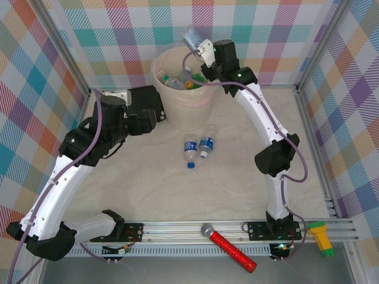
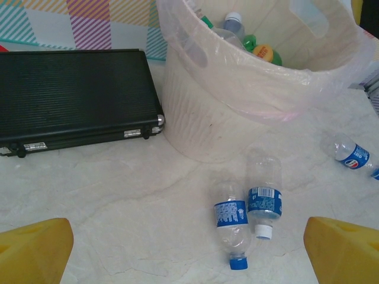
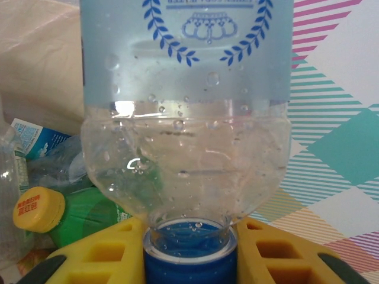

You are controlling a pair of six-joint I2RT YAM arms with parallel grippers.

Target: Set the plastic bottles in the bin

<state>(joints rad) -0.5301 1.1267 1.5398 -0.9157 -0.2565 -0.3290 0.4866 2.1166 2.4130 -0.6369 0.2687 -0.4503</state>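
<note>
Elbow bent, the left arm (image 1: 77,160) reaches toward the back with its end effector (image 2: 189,257) spread wide, holding nothing. Its wrist camera shows one black case (image 2: 71,97) lying flat just beside the single bin (image 1: 177,97). Several bottles are jumbled inside the bin, too overlapped to count. In front of it on the worktop (image 1: 177,195) a blue-capped bottle (image 1: 190,152) and a white-capped bottle (image 1: 206,146) lie side by side, and the left wrist camera adds a third bottle (image 2: 352,155) further right. The right arm (image 1: 266,124) stretches over the bin's rim. Its end effector (image 3: 189,248) pinches the held bottle (image 3: 186,148) by its blue cap. One red microphone (image 1: 228,245) and one yellow-green block (image 1: 321,238) lie at the near edge.
</note>
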